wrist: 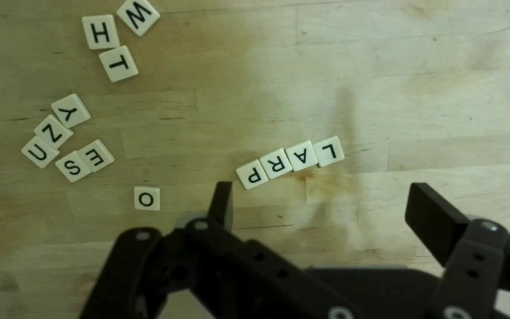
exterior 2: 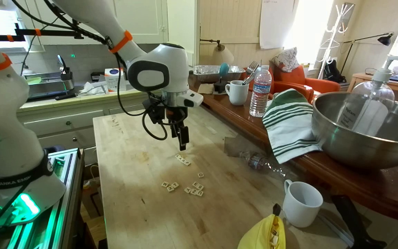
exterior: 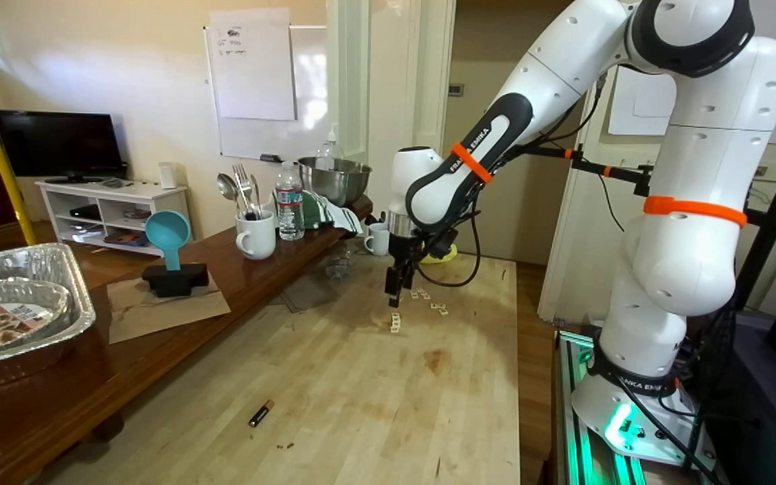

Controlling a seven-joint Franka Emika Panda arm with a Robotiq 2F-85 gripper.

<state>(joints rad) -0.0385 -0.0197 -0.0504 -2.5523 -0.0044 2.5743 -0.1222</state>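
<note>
A row of four square cream letter tiles (wrist: 287, 163) lies face up on a bench of pale striped wood (exterior: 361, 411), each tile touching the next, their edges slightly stepped. In the wrist view its long axis slants from P at the lower left to L at the upper right. The letters stand upside down there, tops toward the lower edge, so L, A, R, P runs from right to left. The black two-fingered tool (wrist: 320, 195) hangs above the bench near the row, its jaws spread wide.

A single cream O tile (wrist: 147, 198) lies off the P end. Farther out are a touching S and E pair (wrist: 85, 161), a slanting trio of tiles (wrist: 53, 132) and a W, H and T cluster (wrist: 100, 32).

The bench bears a brown stain (exterior: 436, 361), a copper-and-black cylindrical battery (exterior: 261, 413), a clear plastic bottle on its side (exterior 2: 259, 162), a yellow zipped pouch (exterior 2: 261, 234) and a white ceramic mug (exterior 2: 302, 204). A glossy dark-brown wooden ledge (exterior: 253, 283) runs alongside, carrying a stainless-steel bowl (exterior 2: 354, 148) and a white towel with green stripes (exterior 2: 290, 126). Behind stand a black flat television (exterior: 58, 145) and orange armchairs (exterior 2: 290, 74).
</note>
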